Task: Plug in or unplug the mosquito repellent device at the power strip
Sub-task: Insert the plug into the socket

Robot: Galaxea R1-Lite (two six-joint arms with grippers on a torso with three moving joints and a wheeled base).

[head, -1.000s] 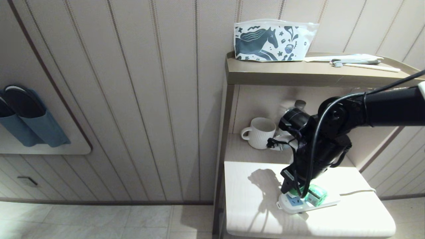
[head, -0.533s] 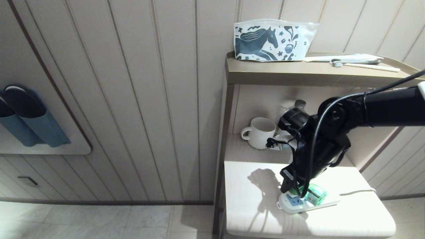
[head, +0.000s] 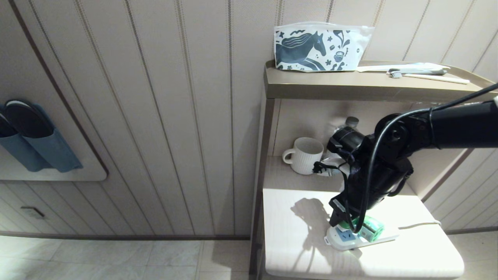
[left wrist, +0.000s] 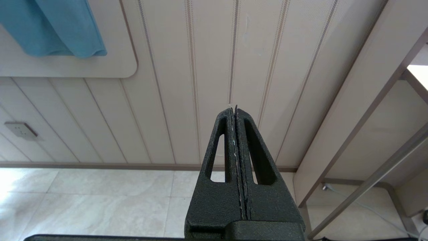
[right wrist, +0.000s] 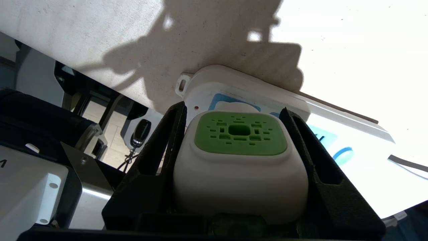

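Note:
The mosquito repellent device [head: 370, 228] has a white head with a green vented patch [right wrist: 240, 137] and a green bottle. It rests against the socket face of the white power strip [head: 342, 240] on the pale lower shelf. My right gripper [head: 343, 222] reaches down onto it, shut on the device's white head, one finger on each side [right wrist: 233, 108]. Behind the head lies the strip's rounded end [right wrist: 214, 82]; whether the pins are seated is hidden. My left gripper [left wrist: 235, 108] hangs shut and empty, off to the side facing the wall and floor.
A white ribbed mug [head: 305, 155] and a water bottle [head: 350, 123] stand at the back of the lower shelf [head: 291, 249]. The strip's cord [head: 418, 225] trails right. The upper shelf [head: 350, 88] overhangs, carrying a horse-print pouch [head: 319, 46] and toothbrush items [head: 416, 71]. Slippers [head: 31, 136] hang far left.

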